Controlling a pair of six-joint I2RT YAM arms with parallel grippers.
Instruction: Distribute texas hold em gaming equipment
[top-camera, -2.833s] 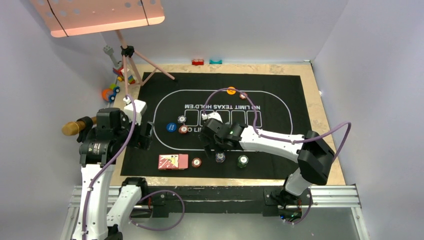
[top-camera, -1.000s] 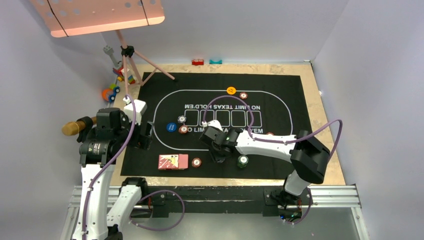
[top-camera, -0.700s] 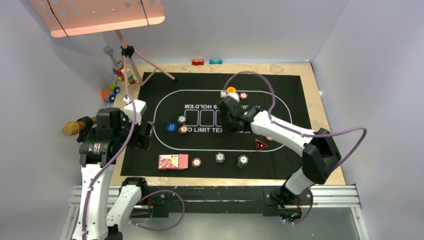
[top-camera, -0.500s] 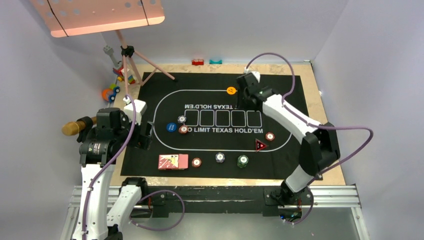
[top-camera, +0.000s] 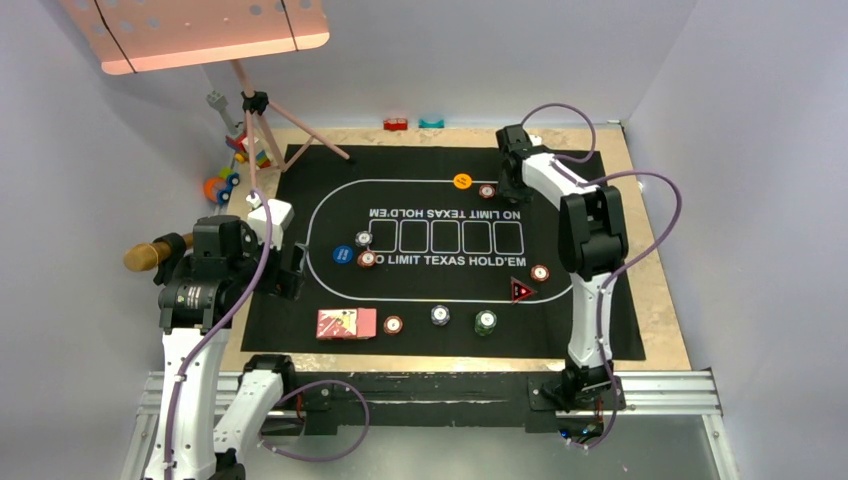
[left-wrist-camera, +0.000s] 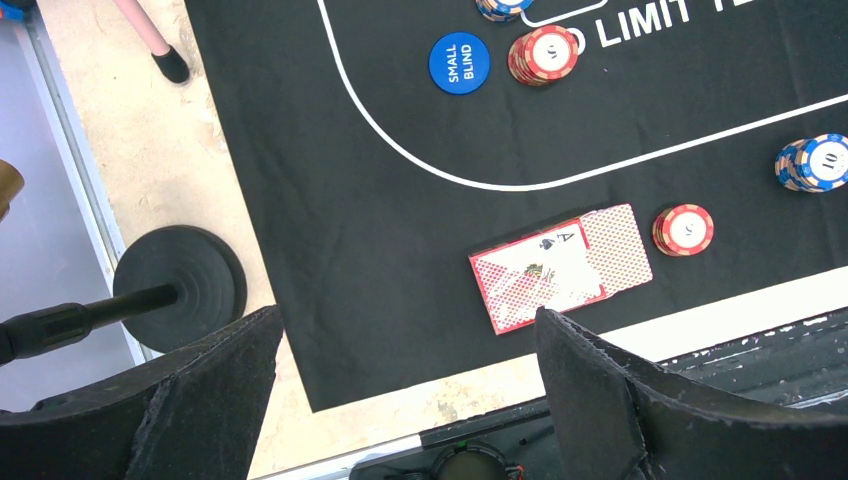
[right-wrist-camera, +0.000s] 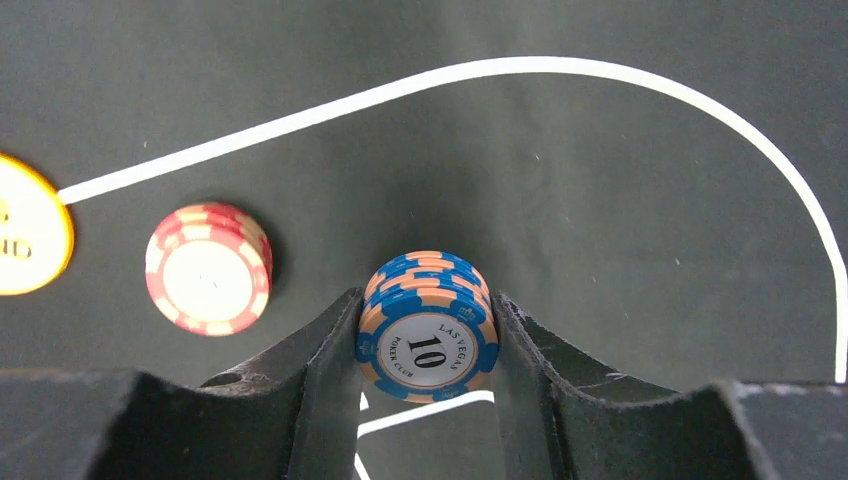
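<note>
The right gripper is pinching a blue stack squarely between its fingers, probably so the chips don't topple. A red stack and the orange button are sitting just left of the fingers, so I'd guess it's filling out that seat. The left gripper is hanging with fingers spread, the cards lying beyond the right finger's tip on the mat.

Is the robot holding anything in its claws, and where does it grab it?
The right claw grips a stack of blue "10" chips by its round sides, one finger on each side. The left claw is open and holds nothing.
</note>
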